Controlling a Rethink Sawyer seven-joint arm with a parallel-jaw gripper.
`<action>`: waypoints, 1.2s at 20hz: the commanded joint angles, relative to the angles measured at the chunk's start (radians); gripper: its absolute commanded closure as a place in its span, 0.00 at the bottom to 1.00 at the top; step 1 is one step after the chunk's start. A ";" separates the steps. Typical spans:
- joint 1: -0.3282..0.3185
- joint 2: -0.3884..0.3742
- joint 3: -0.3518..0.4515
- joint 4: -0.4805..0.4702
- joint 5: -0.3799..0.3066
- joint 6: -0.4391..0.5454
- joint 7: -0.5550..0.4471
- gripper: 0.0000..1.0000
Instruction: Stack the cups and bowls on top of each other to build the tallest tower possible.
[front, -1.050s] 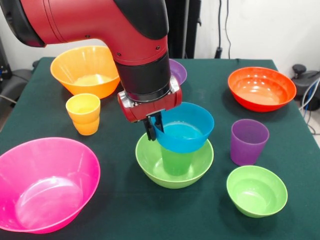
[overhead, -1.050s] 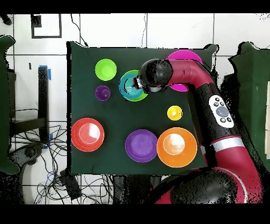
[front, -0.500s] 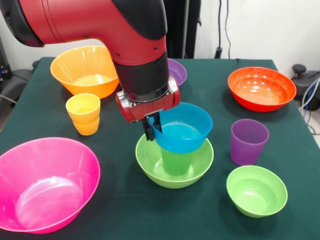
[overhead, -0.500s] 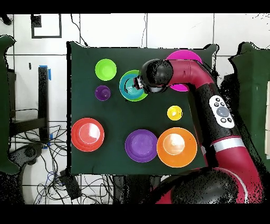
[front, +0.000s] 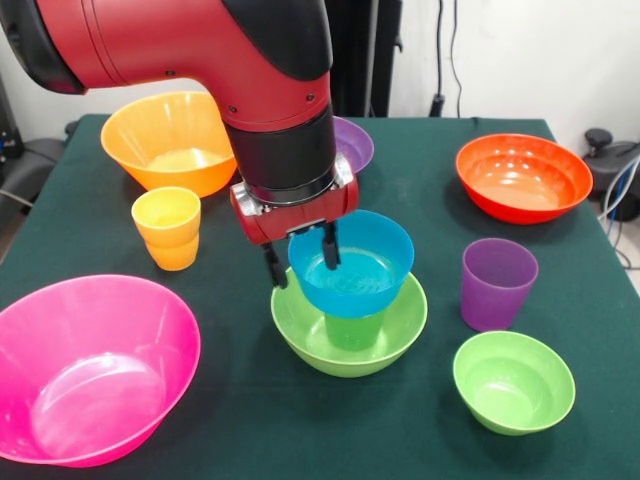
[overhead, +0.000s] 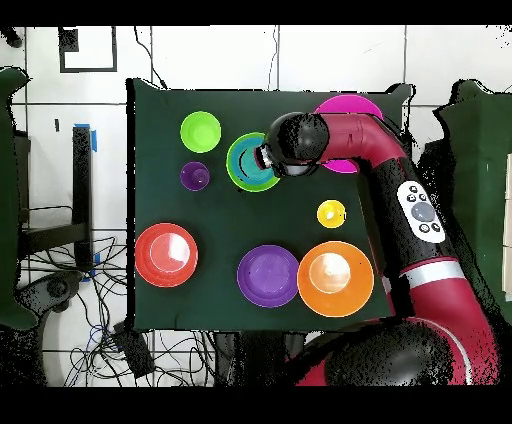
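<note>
Here the red and black arm's gripper (front: 300, 258) stands with its two dark fingers spread apart, one on each side of the near-left rim of the small glossy blue plastic bowl (front: 352, 262), one finger outside the wall and one inside; whether either touches the rim cannot be told. That blue bowl sits upright on the green tapered plastic cup (front: 355, 326), which stands inside the mid-sized lime-green plastic bowl (front: 348, 352) at the centre of the front view. Together these three form the tower so far.

To the right of it stands the purple plastic cup (front: 497, 283), and at lower right the small green plastic bowl (front: 513, 382). The large red-orange bowl (front: 522, 177) lies at upper right. At lower left is the large pink bowl (front: 92, 368), above it the yellow-orange cup (front: 167, 228), and at upper left the large orange bowl (front: 168, 142). A large purple bowl (front: 354, 142) shows behind the arm. All rest on the dark green tabletop (front: 250, 420).
</note>
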 joint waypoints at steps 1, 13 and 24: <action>0.001 0.041 -0.030 -0.021 -0.066 -0.023 -0.177 0.00; -0.007 -0.022 -0.017 0.020 -0.032 0.013 -0.163 0.00; 0.010 -0.141 -0.016 0.046 0.046 0.115 -0.137 0.00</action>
